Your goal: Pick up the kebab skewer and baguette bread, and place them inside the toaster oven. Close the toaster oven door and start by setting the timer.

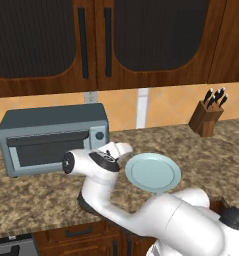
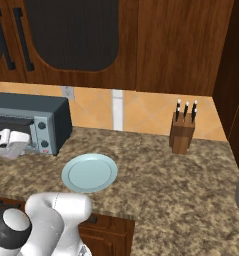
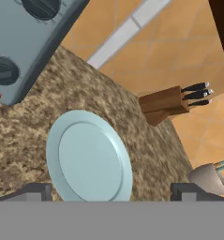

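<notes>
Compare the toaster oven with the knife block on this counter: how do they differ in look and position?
The toaster oven is a wide grey-blue metal box at the counter's left; the knife block is small, brown wood, tilted, at the right. The oven has round knobs; the block holds dark-handled knives. Both stand on the granite counter near the backsplash.

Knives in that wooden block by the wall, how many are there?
3. Their dark handles stick up side by side from the knife block on the counter, right of the plate. More could sit hidden inside the block.
</notes>
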{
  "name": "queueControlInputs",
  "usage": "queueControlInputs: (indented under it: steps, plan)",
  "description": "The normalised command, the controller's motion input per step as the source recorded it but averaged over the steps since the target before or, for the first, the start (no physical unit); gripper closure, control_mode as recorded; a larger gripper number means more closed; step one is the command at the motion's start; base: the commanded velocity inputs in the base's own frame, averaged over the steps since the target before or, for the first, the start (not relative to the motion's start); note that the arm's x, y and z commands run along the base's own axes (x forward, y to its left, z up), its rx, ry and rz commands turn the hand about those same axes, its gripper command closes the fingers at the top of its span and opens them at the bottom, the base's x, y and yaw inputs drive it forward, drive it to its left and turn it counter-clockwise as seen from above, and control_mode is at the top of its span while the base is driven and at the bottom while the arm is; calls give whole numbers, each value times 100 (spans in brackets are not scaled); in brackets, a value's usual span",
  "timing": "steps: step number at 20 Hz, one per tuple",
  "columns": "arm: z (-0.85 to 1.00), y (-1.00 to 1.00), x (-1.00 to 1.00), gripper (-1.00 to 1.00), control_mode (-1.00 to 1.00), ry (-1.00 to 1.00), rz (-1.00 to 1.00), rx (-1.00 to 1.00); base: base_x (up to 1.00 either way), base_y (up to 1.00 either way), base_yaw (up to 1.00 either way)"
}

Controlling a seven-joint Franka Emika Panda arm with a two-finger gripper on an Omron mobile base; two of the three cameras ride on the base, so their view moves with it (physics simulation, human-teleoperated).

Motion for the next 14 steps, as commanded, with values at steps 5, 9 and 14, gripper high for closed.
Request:
queueControlInputs:
  steps: [5, 9, 14]
  plan:
    - [8, 4, 32, -100, -100, 76, 26, -56, 0, 0, 0]
    - [-6, 21, 11, -100, -100, 52, 36, -59, 0, 0, 0]
    - [0, 2, -10, -100, -100, 24, 48, -21, 0, 0, 0]
